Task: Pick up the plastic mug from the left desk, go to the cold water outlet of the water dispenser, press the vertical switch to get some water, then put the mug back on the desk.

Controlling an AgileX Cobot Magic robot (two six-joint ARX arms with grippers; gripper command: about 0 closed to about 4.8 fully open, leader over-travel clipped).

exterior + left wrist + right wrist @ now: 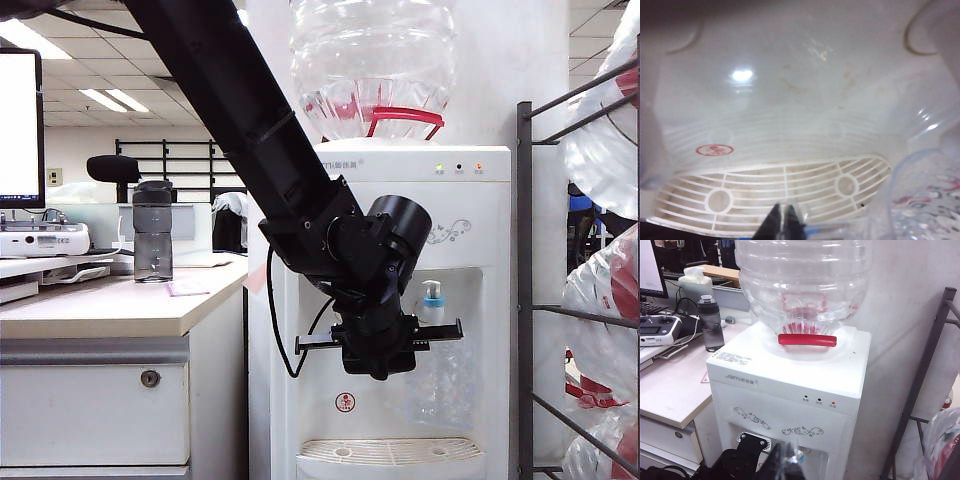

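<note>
Clearly crinkled, see-through plastic mug (pixel 920 200) — left pincer (pixel 782 220) clamped; right pincer unseen.

A dark grey bottle (pixel 152 231) with a black cap is standing upright on the bench, far back. Left of it a white controller (pixel 42 239) is lying below a lit monitor (pixel 20 128). On the right, a dark metal rack (pixel 575 290) is holding big clear water jugs (pixel 605 160).
</note>
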